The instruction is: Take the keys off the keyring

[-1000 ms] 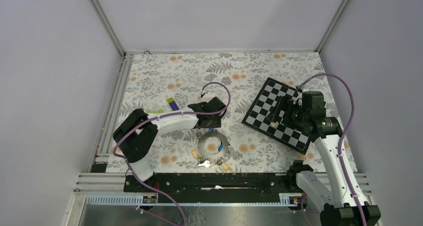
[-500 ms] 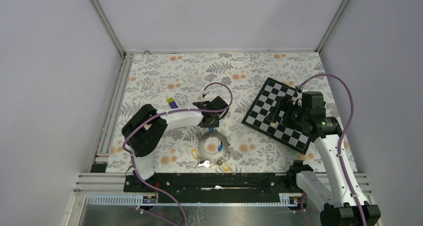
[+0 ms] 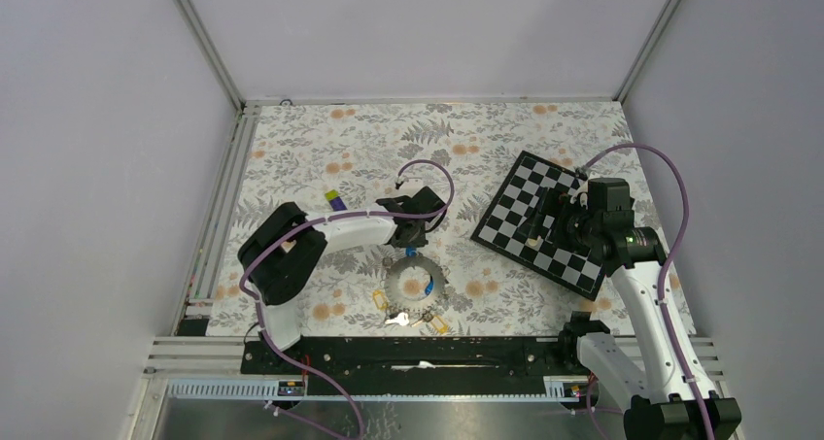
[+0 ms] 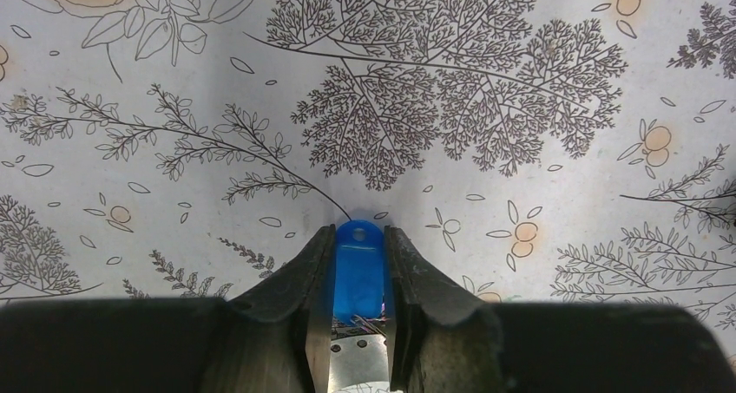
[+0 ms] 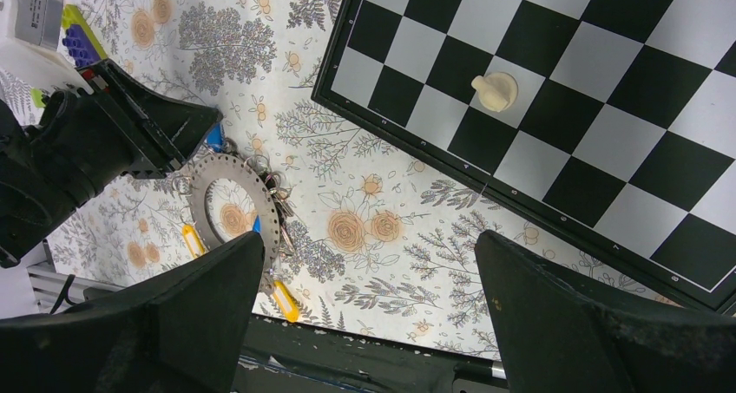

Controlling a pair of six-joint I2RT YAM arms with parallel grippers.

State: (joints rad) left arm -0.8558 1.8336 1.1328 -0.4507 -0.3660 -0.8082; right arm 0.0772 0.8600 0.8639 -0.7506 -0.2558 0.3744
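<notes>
The grey keyring (image 3: 401, 274) lies flat on the flowered table, with its keys round its edge: yellow tags (image 3: 379, 297), a silver key (image 3: 395, 319) and a blue tag (image 3: 428, 287). My left gripper (image 3: 410, 247) is low at the ring's far edge. In the left wrist view both fingers (image 4: 317, 267) press the sides of a blue key tag (image 4: 358, 267), and the keyring (image 4: 360, 367) shows just behind it. My right gripper (image 3: 540, 226) hangs open over the chessboard, nothing between its fingers (image 5: 217, 298). From there I see the keyring (image 5: 265, 224) and a yellow tag (image 5: 284, 299).
A black-and-white chessboard (image 3: 568, 255) lies at the right with one cream piece (image 5: 495, 91) on it. A purple-and-green block (image 3: 336, 202) sits behind the left arm. A black rail (image 3: 408, 353) runs along the near table edge.
The left arm has sunk a little at the ring's far edge and its jaws have narrowed onto the blue tag. The right arm has not moved.
</notes>
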